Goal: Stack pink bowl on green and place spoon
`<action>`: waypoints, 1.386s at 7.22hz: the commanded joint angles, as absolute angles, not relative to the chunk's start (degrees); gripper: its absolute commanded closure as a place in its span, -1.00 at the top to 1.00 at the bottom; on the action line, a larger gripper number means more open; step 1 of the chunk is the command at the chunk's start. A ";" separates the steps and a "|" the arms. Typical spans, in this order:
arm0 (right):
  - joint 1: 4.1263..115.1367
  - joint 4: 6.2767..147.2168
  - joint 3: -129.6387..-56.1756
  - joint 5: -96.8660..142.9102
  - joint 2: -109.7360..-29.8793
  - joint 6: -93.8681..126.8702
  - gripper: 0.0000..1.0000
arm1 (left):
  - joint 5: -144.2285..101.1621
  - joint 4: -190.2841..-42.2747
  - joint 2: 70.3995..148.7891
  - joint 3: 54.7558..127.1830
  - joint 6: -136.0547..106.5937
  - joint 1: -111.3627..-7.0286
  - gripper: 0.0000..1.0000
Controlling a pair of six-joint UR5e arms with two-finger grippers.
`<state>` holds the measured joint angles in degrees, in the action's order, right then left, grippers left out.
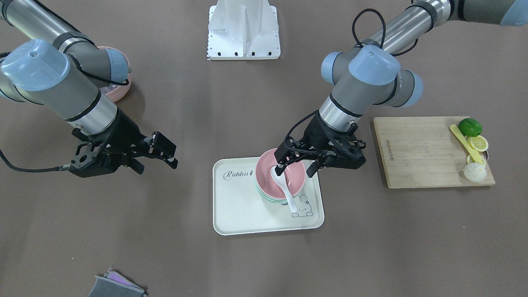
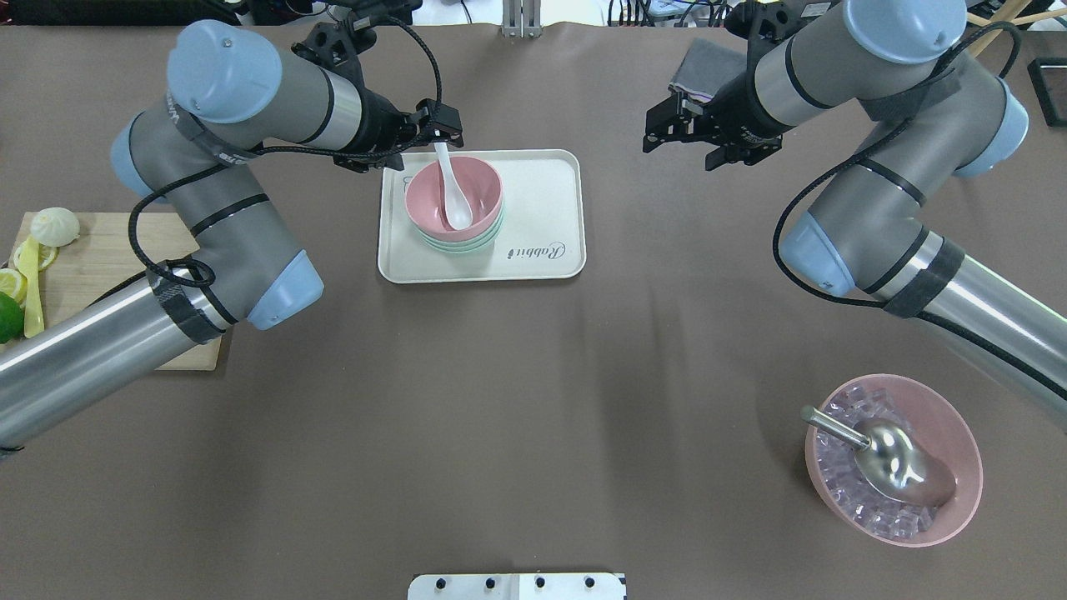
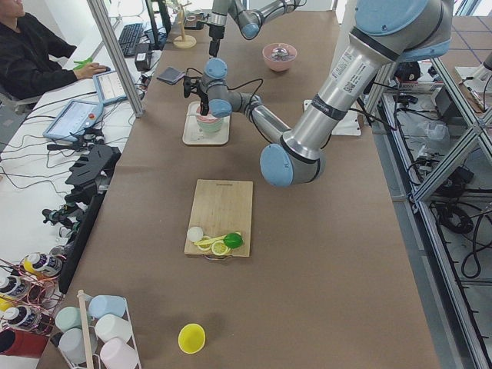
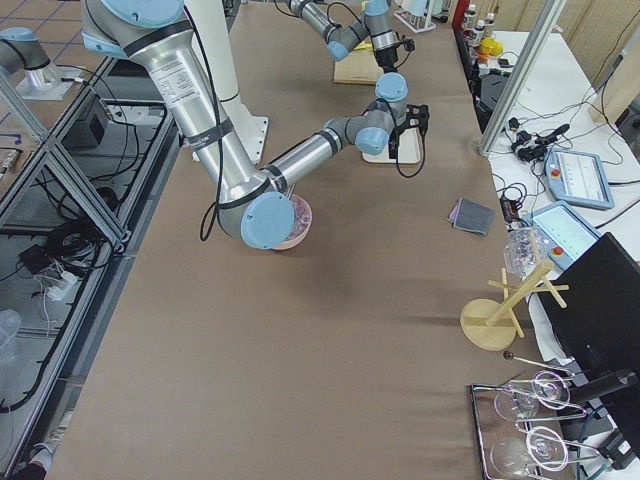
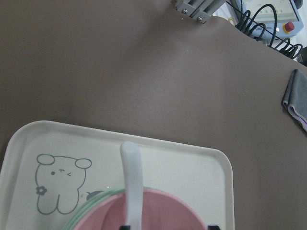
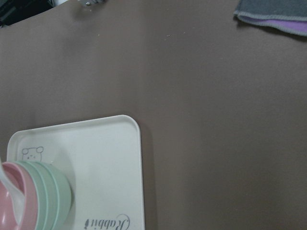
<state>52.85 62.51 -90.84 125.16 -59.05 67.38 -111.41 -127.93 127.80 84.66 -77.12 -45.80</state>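
Note:
A pink bowl (image 1: 296, 175) sits stacked on green bowls (image 1: 268, 197) on a white rabbit tray (image 1: 239, 206). A white spoon (image 1: 284, 189) lies in the pink bowl with its handle sticking out over the rim. My left gripper (image 1: 295, 169) hovers just over the bowl, open, with its jaws wide on either side of the spoon and not clamped on it. In the left wrist view the spoon (image 5: 132, 182) rises from the pink bowl (image 5: 163, 213). My right gripper (image 1: 159, 165) is open and empty, off to the tray's side.
A wooden cutting board (image 1: 412, 152) holds a lime, lemon slices, a yellow knife and a garlic bulb. Another pink bowl (image 2: 892, 458) holds ice and a metal scoop. A grey cloth (image 2: 700, 67) lies at the far edge. The white robot base (image 1: 243, 33) stands at the robot's side.

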 commanded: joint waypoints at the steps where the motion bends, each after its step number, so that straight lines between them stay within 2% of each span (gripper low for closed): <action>1: 57.29 73.50 -95.93 127.17 -62.37 53.70 1.00 | -111.62 -119.15 121.33 93.89 -60.21 -49.90 0.96; 2: 59.22 75.74 -99.80 127.26 -67.88 44.91 1.00 | -111.80 -114.05 116.50 99.09 -54.20 -52.44 0.96; 3: 62.98 75.67 -100.71 128.74 -72.12 38.73 1.00 | -113.97 -112.25 113.41 100.97 -47.96 -55.95 0.96; 6: 77.83 75.50 -97.14 132.98 -82.93 14.60 1.00 | -124.18 -112.76 101.74 100.37 -29.14 -71.41 0.96; 8: 84.27 75.15 -90.90 133.16 -84.46 6.87 1.00 | -124.19 -113.63 99.41 97.66 -28.65 -75.14 0.96; 10: 85.07 75.58 -90.18 132.46 -86.30 7.20 1.00 | -124.36 -113.91 97.13 96.59 -28.56 -76.72 0.96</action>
<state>84.05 75.19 -91.09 132.90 -85.01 7.50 -124.19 -113.88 98.75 97.28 -28.72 -75.34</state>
